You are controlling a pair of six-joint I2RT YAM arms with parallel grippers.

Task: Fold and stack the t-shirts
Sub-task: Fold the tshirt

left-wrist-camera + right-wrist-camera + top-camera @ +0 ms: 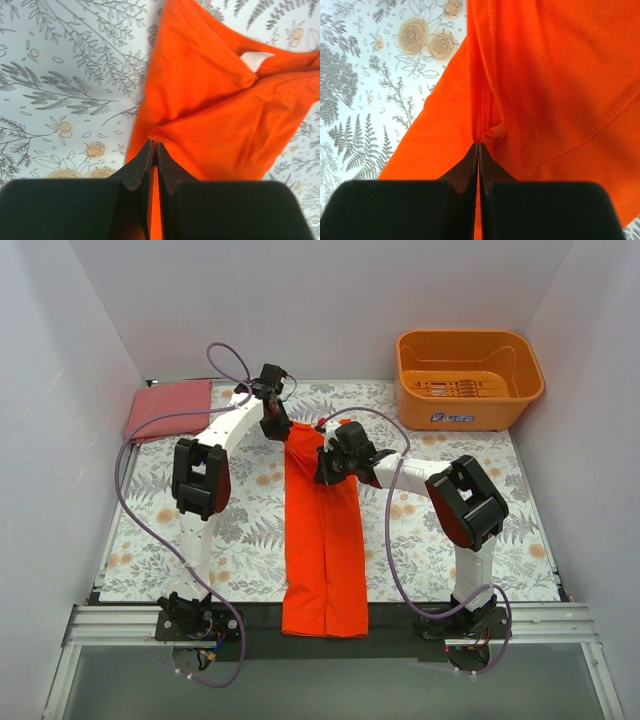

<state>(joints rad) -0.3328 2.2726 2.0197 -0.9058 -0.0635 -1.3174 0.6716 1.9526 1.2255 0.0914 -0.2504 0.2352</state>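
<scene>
At the near edge, the hem end of the orange-red t-shirt (322, 610) draped over the black strip (260, 618) between the two arm bases. The shirt lay as one long narrow folded band running up the middle of the floral table (150, 540). Left arm (200, 480) rose from its base, elbow bent, forearm reaching far and rightward, wrist tipped down at the band's far-left corner. Left gripper (154, 146) was closed tight, pinching a fold of the orange-red fabric near the collar, with the white neck label (256, 59) just beyond. Right arm (465, 502) was bent at the elbow, forearm stretched leftward to the band's middle. Right gripper (478, 146) was also clamped closed, with a stitched seam of the same shirt caught at its fingertips. Farther back, the pinkish-red t-shirt (170, 405) sat folded in the far-left corner. The orange plastic tub (468, 375) stood far right, well apart from both shirts.
</scene>
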